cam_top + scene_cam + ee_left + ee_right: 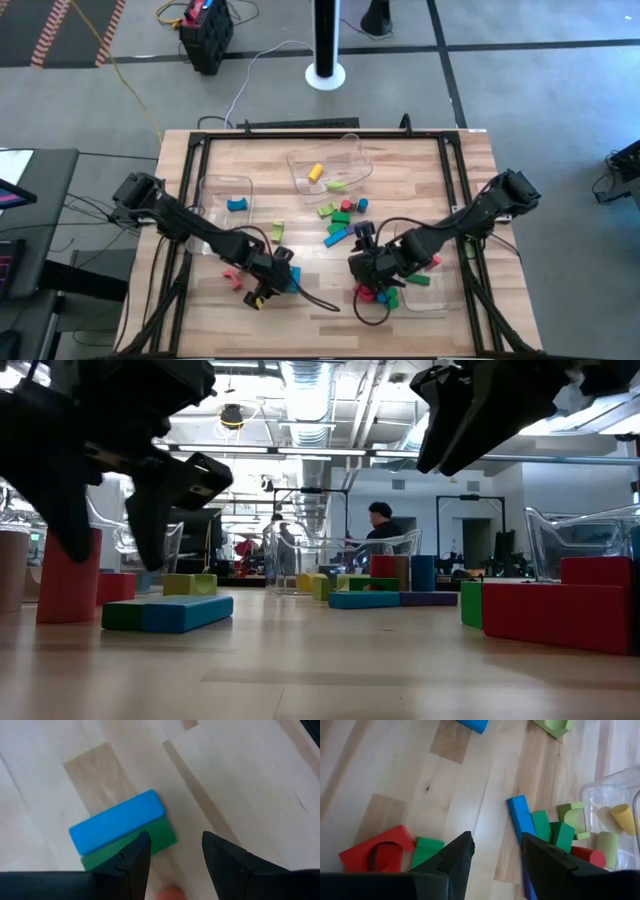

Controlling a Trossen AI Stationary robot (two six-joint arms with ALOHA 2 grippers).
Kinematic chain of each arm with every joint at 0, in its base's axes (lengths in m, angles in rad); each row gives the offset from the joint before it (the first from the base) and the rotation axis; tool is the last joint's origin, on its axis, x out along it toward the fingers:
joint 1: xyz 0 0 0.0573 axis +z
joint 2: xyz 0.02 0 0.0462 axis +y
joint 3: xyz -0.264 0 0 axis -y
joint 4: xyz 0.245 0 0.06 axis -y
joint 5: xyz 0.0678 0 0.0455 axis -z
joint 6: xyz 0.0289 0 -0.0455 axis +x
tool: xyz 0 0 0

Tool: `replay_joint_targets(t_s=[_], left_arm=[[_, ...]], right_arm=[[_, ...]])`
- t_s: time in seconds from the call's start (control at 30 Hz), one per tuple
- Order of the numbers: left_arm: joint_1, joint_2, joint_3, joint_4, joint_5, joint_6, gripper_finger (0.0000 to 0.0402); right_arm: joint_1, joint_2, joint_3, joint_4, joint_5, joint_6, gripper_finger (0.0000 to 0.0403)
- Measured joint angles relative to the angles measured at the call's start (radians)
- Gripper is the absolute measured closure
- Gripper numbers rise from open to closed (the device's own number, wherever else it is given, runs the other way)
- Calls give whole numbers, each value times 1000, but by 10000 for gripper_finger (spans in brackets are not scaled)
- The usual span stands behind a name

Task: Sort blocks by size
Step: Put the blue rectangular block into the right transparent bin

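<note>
Blocks lie scattered on the wooden table. A blue bar lies side by side with a green bar near the front left. My left gripper hangs open just above the table beside them, one finger over the green bar's edge, with nothing between the fingers. My right gripper stands open higher up, above bare wood. To one side of it lies a red arch with a green block, to the other a blue bar. In the high view the two grippers are near the table's front middle.
Three clear bins stand on the table. The far middle one holds a yellow cylinder and a green block. The left one holds a blue block. The third is at the front right. A cluster of blocks lies mid-table.
</note>
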State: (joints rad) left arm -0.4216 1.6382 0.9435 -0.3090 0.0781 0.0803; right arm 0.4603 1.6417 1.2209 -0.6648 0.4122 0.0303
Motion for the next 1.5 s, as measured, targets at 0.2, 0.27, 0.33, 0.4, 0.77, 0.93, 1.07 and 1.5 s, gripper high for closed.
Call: replay_joint_targets(t_s=[0.2,0.27,0.33,0.4,0.77,0.93,1.07,1.5], left_arm=[[32,0,0,46,19,36,230],[44,0,0,60,34,44,230],[60,0,0,64,50,47,230],[75,0,0,66,50,46,230],[110,96,2,114,57,61,230],[109,97,1,106,49,85,230],[115,96,1,86,33,92,230],[203,97,0,96,17,8,230]], right_arm=[[0,0,0,5,0,4,200],[0,0,0,7,0,4,200],[0,0,0,7,0,4,200],[0,0,0,8,0,5,200],[1,0,0,9,0,6,200],[3,0,0,0,0,-1,200],[2,0,0,-1,0,-4,200],[2,0,0,4,0,-4,200]])
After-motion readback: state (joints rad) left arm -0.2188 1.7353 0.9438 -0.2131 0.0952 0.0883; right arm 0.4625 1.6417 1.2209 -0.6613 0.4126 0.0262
